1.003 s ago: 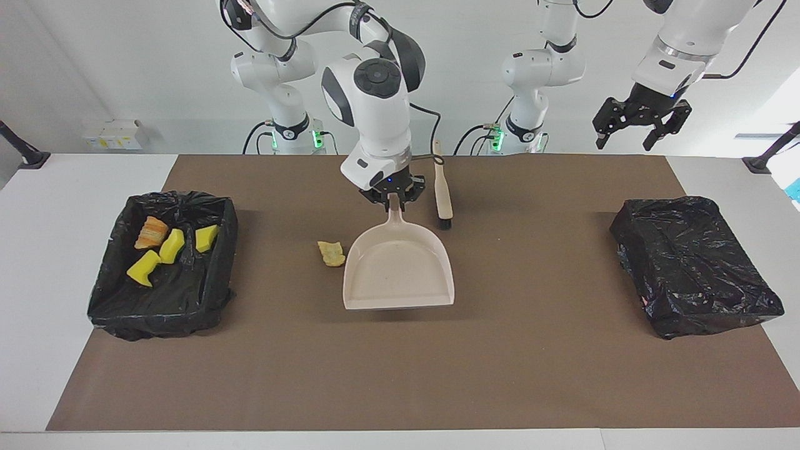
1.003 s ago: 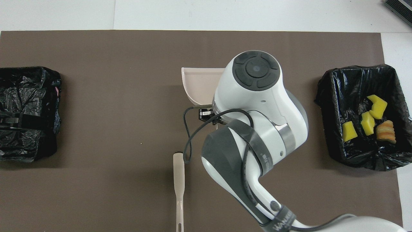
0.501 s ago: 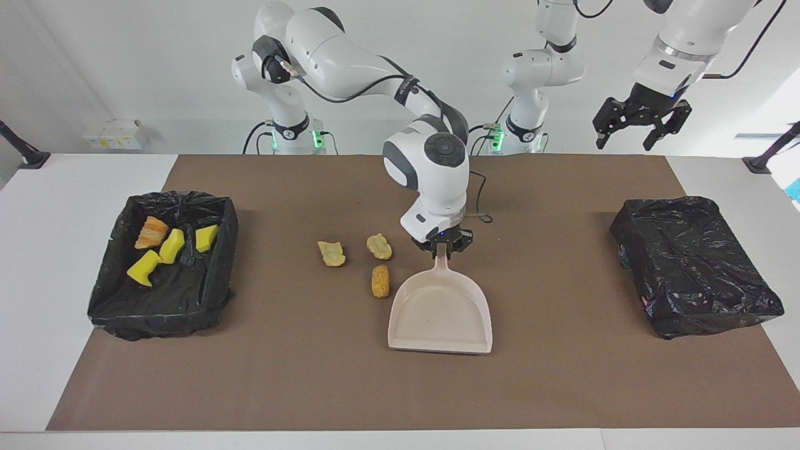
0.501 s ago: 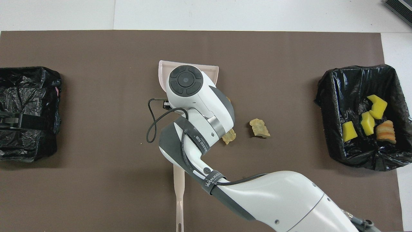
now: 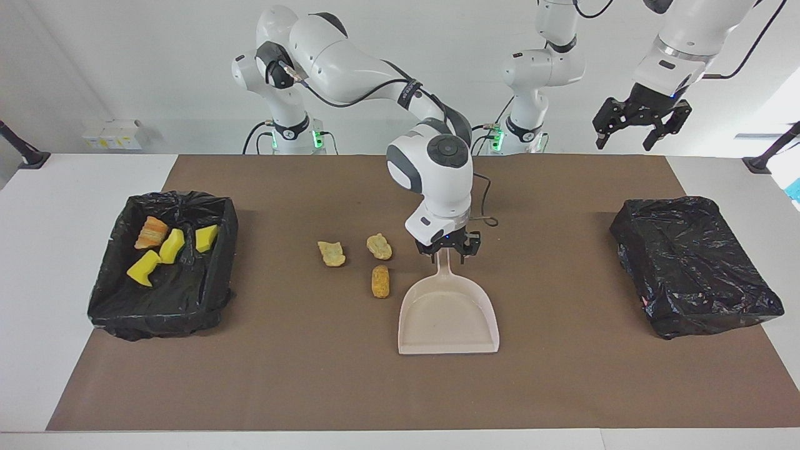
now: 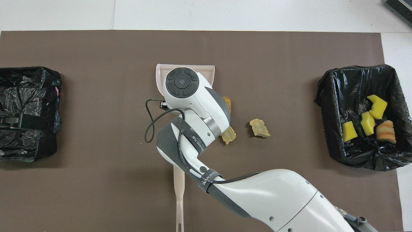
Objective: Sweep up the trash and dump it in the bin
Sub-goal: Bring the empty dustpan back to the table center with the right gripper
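Note:
The beige dustpan (image 5: 447,315) lies flat on the brown mat, its mouth away from the robots. My right gripper (image 5: 449,247) is down at the top of its handle, fingers spread apart on either side, open. Three tan trash lumps (image 5: 331,253) (image 5: 379,246) (image 5: 380,281) lie on the mat beside the pan, toward the right arm's end. The bin (image 5: 112,300) at that end holds three yellow pieces (image 5: 172,245) and an orange lump (image 5: 151,232). My left gripper (image 5: 642,125) hangs open, high over the left arm's end. In the overhead view the right arm covers most of the dustpan (image 6: 159,72).
A second black-bagged bin (image 5: 694,269) sits at the left arm's end of the mat. The brush's beige handle (image 6: 179,193) shows nearer to the robots than the dustpan; its bristle end is hidden under the right arm. A black cable (image 6: 148,129) loops from the wrist.
The right arm carried the dustpan toward the left arm's end and away from the robots, uncovering two more lumps. Its fingers have now spread off the handle. The left arm has not moved.

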Robot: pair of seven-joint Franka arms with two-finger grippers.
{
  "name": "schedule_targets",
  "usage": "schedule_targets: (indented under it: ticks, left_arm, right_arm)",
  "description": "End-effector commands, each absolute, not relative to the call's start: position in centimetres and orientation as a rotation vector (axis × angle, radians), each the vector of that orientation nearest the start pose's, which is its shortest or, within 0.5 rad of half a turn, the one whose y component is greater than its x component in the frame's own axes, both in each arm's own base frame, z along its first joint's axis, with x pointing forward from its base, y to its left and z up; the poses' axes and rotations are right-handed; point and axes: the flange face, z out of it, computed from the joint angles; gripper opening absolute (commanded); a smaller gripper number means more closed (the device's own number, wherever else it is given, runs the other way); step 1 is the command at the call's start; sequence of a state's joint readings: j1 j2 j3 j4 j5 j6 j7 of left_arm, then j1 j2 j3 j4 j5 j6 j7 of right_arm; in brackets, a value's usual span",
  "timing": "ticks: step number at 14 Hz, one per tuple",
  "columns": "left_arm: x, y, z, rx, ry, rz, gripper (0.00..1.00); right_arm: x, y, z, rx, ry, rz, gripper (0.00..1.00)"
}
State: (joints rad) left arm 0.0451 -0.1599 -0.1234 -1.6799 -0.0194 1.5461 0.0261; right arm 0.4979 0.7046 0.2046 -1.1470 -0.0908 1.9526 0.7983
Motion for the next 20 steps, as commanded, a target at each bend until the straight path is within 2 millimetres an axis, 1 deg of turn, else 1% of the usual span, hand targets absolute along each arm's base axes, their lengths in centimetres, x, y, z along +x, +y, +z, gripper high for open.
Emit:
schedule_targets:
  ticks: [1, 2, 3, 5, 6, 7, 8, 10, 11, 13, 14, 16, 17, 18, 20]
  left_arm:
    - [49.7, -4.4, 65.6, -3.125, 0.157, -0.027, 1.0]
    - [49.7, -4.4, 65.6, -3.125, 0.157, -0.025, 1.0]
    - [49.7, -4.4, 65.6, -3.125, 0.157, -0.025, 1.0]
    - [49.7, -4.4, 65.6, -3.125, 0.157, -0.025, 1.0]
    - [49.7, -4.4, 65.6, -3.125, 0.154, -0.025, 1.0]
    - [49.7, -4.4, 65.6, -3.125, 0.154, -0.025, 1.0]
    - [49.7, -4.4, 65.6, -3.125, 0.156, -0.025, 1.0]
    - [49.7, -4.4, 65.6, -3.125, 0.156, -0.025, 1.0]
    - [49.7, -4.4, 65.6, -3.125, 0.157, -0.025, 1.0]
    - [49.7, -4.4, 65.6, -3.125, 0.154, -0.025, 1.0]
    - [49.7, -4.4, 65.6, -3.125, 0.156, -0.025, 1.0]
    - [49.7, -4.4, 65.6, -3.125, 0.156, -0.025, 1.0]
    - [49.7, -4.4, 65.6, -3.125, 0.154, -0.025, 1.0]
    - [49.7, -4.4, 65.6, -3.125, 0.154, -0.025, 1.0]
    - [49.7, -4.4, 65.6, -3.125, 0.154, -0.025, 1.0]
  right_arm:
    - [61.3, 41.4, 45.6, -3.039, 0.216, -0.103, 1.0]
    - [61.6, 39.4, 48.0, -3.028, 0.189, -0.116, 1.0]
    - [61.2, 37.9, 49.2, -3.051, 0.127, -0.097, 1.0]
    - [59.8, 36.1, 52.1, -3.07, 0.035, -0.077, 1.0]
    - [58.7, 35.6, 53.2, -3.078, 0.025, -0.066, 1.0]
    - [57.4, 35.1, 53.5, -3.091, 0.022, -0.052, 1.0]
    - [56.1, 34.9, 53.3, -3.103, 0.011, -0.044, 1.0]
    - [54.3, 34.3, 53.7, -3.108, 0.012, -0.028, 1.0]
    - [53.6, 33.6, 54.1, -3.106, 0.009, -0.022, 1.0]
    - [52.5, 31.1, 54.6, -3.1, -0.052, -0.005, 1.0]
    - [52.0, 30.2, 54.5, -3.094, -0.061, 0.009, 1.0]
    - [51.2, 29.0, 54.0, -3.103, -0.087, 0.019, 1.0]
    - [51.8, 27.4, 53.6, -3.105, -0.073, 0.024, 1.0]
    - [52.1, 26.4, 53.3, -3.108, -0.101, 0.036, 1.0]
    - [51.7, 26.3, 52.9, -3.104, -0.125, 0.043, 1.0]
